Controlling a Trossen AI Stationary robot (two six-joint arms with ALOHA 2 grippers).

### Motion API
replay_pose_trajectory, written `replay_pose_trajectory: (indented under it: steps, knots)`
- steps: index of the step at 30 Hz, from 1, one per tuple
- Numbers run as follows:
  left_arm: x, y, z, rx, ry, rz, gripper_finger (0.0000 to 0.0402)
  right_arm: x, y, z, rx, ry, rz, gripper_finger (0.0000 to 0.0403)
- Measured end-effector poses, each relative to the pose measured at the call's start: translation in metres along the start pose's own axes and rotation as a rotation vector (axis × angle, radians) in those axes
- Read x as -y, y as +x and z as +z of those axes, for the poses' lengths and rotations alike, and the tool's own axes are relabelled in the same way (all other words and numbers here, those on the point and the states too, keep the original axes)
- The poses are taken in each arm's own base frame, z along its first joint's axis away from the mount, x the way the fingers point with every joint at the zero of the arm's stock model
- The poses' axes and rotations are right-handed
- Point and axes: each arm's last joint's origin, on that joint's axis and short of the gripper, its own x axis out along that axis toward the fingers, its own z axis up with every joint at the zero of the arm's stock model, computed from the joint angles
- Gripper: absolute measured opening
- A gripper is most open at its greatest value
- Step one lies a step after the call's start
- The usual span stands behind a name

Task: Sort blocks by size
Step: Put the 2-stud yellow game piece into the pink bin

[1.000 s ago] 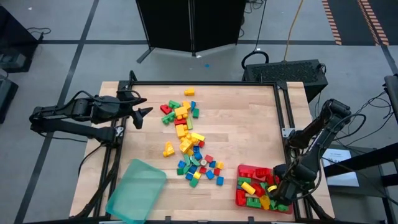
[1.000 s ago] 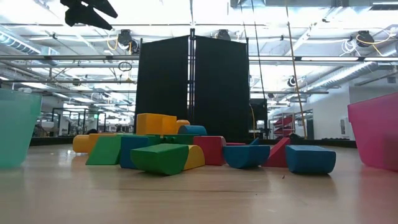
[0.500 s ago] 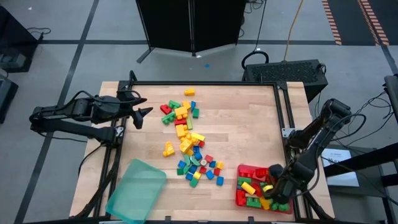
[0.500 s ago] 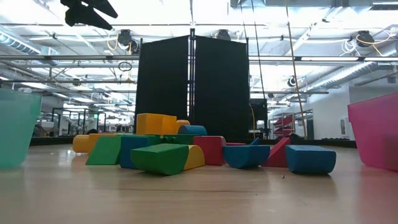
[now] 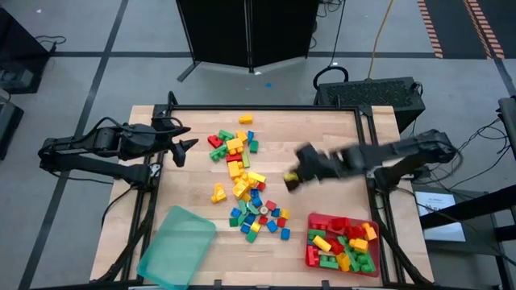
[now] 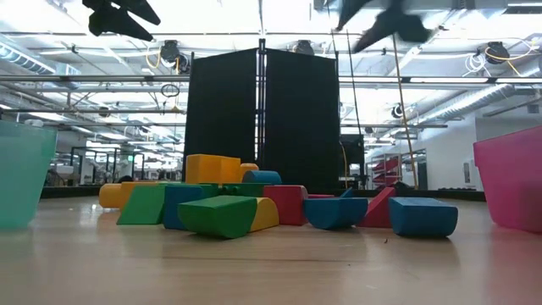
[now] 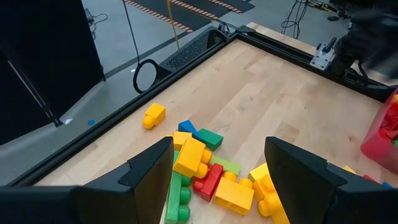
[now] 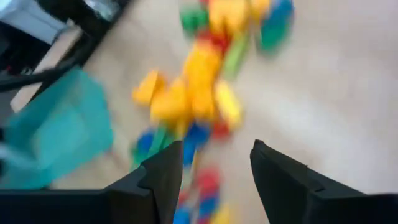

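Observation:
The blocks point(image 5: 242, 173) lie in a loose pile along the middle of the wooden table, large oblong ones mixed with tiny cubes; they also show in the low view point(image 6: 220, 212). Several more blocks lie in the red tray point(image 5: 313, 256) at the near right. My right gripper point(image 5: 294, 176) hangs blurred above the bare table, right of the pile, open and empty in its wrist view point(image 8: 216, 146). My left gripper point(image 5: 187, 137) hovers open and empty over the table's far left edge, looking at the pile's far end point(image 7: 199, 168).
A translucent teal tray point(image 5: 177, 246) lies at the near left corner, partly over the table's edge. A single yellow block point(image 5: 245, 119) lies near the far edge. A black frame rims the table. Bare wood lies between the pile and the right edge.
My right gripper has risen from the red tray and swung fast toward the table's far and left side, out over the bare wood beside the pile; it shows blurred. Several blocks stay in the tray. My left arm has kept still.

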Motion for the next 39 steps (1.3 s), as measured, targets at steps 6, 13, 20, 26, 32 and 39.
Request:
replay_pose_trajectory:
  steps: [6,13,20,26,32,39]
  knots:
    - [0.0,0.0,0.0,0.0,0.001,0.0,0.0255,0.014,0.057,0.08,0.215,-0.427,0.183,0.0184]
    - [0.0,0.0,0.0,-0.003,0.001,0.001,0.0255,0.02,0.121,0.133,0.131,-0.68,0.114,0.0254]
    - [0.0,0.0,-0.001,-0.01,0.004,0.004,0.0255,0.004,0.189,0.165,-0.054,-0.846,0.013,0.033]
    - [-0.001,0.0,-0.002,-0.021,0.01,0.009,0.0255,0.007,0.236,0.161,-0.211,-0.993,-0.057,0.0333]
    - [-0.002,0.0,-0.004,-0.036,0.012,0.015,0.0255,0.019,0.249,0.147,-0.295,-1.008,-0.099,0.0334]
    - [-0.002,0.0,-0.004,-0.038,0.012,0.016,0.0255,0.015,0.265,0.148,-0.208,-1.052,-0.066,0.0334]
